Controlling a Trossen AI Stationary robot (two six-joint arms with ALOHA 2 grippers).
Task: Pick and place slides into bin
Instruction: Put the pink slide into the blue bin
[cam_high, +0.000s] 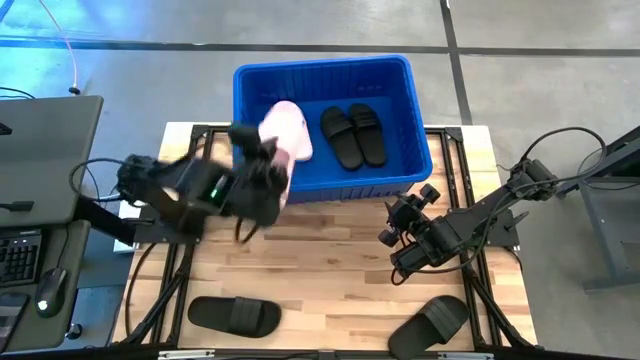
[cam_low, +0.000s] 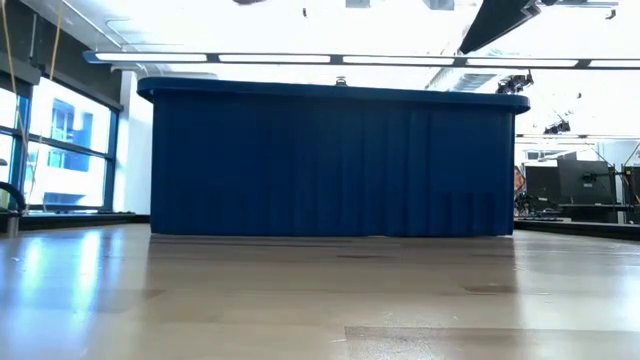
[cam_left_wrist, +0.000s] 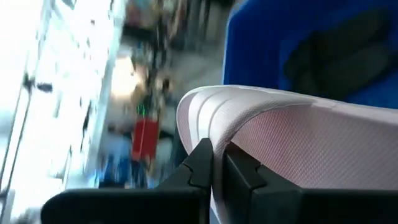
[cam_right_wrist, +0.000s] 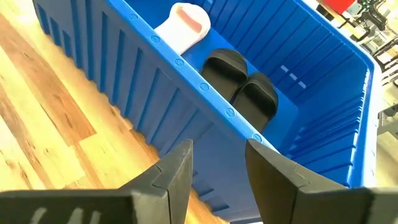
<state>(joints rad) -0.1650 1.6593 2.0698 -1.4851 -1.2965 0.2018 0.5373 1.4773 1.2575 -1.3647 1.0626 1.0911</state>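
Note:
My left gripper (cam_high: 268, 158) is shut on a pale pink slide (cam_high: 286, 128) above the left part of the bright blue bin (cam_high: 420, 150). Another pink slide shows in the right wrist view (cam_right_wrist: 184, 23). Two black slides (cam_high: 352, 133) lie side by side on the bin's floor. Two more black slides lie on the table near its front edge, one at the left (cam_high: 235, 316) and one at the right (cam_high: 432, 322). My right gripper (cam_high: 398, 222) is open and empty just in front of the bin's near right corner. The second pink slide lies in the bin, left of the black pair. My left gripper pinches an edge of the pink slide (cam_left_wrist: 219, 140) between its two fingers (cam_left_wrist: 200, 167), beside the ribbed pale part. The slide is lifted clear and reaches out beyond the fingertips over the bin's inside. Which part of the slide this edge belongs to, I cannot tell.
The bin's tall near wall (cam_low: 330, 160) stands across the far half of the wooden table (cam_high: 330, 270). A desk with a keyboard and mouse (cam_high: 30, 260) stands off the table's left side. Cables run along both arms.

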